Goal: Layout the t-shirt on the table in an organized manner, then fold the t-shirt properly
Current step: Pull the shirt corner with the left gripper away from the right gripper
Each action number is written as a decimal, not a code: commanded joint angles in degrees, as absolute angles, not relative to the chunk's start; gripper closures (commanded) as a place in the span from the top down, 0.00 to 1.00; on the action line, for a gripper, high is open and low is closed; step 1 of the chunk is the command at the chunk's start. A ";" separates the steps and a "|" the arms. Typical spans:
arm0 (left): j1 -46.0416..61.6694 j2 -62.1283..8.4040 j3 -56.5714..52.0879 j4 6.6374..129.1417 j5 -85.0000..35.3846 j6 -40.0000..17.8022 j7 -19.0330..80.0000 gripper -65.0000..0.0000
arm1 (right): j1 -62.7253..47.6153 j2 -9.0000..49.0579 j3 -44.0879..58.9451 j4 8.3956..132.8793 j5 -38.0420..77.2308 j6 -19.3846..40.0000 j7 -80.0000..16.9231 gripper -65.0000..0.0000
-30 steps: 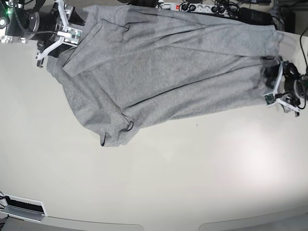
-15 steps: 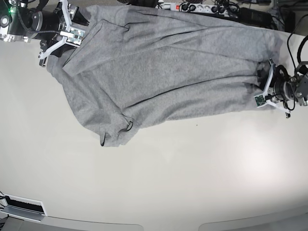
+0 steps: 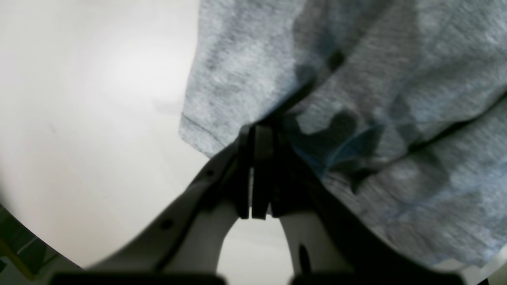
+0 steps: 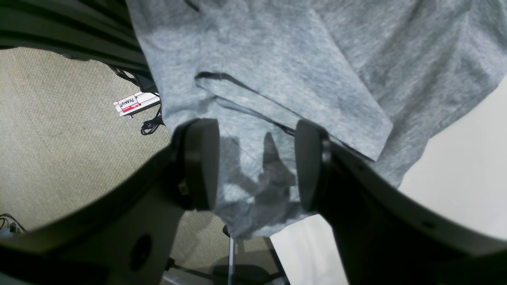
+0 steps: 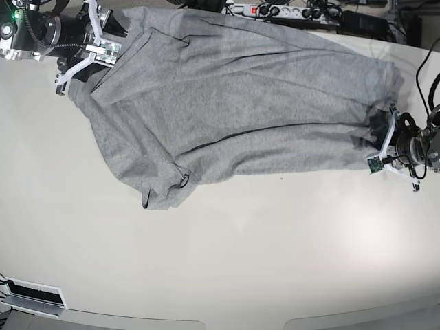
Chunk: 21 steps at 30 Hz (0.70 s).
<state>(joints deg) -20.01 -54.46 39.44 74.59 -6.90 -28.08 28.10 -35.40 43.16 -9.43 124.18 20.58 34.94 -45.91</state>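
The t-shirt (image 5: 234, 110) is lying lengthwise between the arms: left gripper (image 3: 257, 138) pinching its corner, right gripper (image 4: 257, 164) hanging spread over the opposite end.

place: lab | cues: power strip (image 5: 278, 10), tangled cables (image 5: 320, 12), carpet floor (image 4: 59, 130)

Both arms are black-bodied with white frames at the wrist. The left pincer (image 3: 257, 174) has black curved finger arms with small round holes and dark flat tips; seen from the base camera, a small green circuit board sits on its white bracket, with thin black cables looping behind. The right pincer (image 4: 257, 164) carries black, rounded, disc-like pads on dark arms, one showing a round hole.
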 commanded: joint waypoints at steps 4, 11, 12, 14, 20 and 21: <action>-21.12 -56.21 38.94 75.00 -6.87 -27.83 27.92 0.00 | -35.40 43.81 -8.97 125.16 21.04 34.89 -45.06 0.50; -21.10 -56.18 38.94 75.00 -8.49 -30.72 27.90 0.21 | -35.40 43.83 -8.97 125.14 21.04 34.89 -45.06 0.50; -21.10 -56.18 38.94 75.00 -8.45 -30.68 27.90 0.19 | -35.40 43.83 -8.97 125.14 21.04 34.89 -45.06 0.50; -21.12 -56.21 38.94 75.00 -8.38 -30.63 27.92 0.00 | -35.40 43.81 -8.97 125.14 21.04 34.89 -45.06 0.50; -21.12 -56.21 38.94 75.00 -8.10 -26.33 27.92 0.00 | -35.40 43.81 -8.97 125.14 21.04 34.89 -45.06 0.50; -21.12 -56.18 38.94 75.00 -7.46 -25.56 27.92 0.00 | -35.40 43.83 -8.97 125.14 21.04 34.89 -45.06 0.50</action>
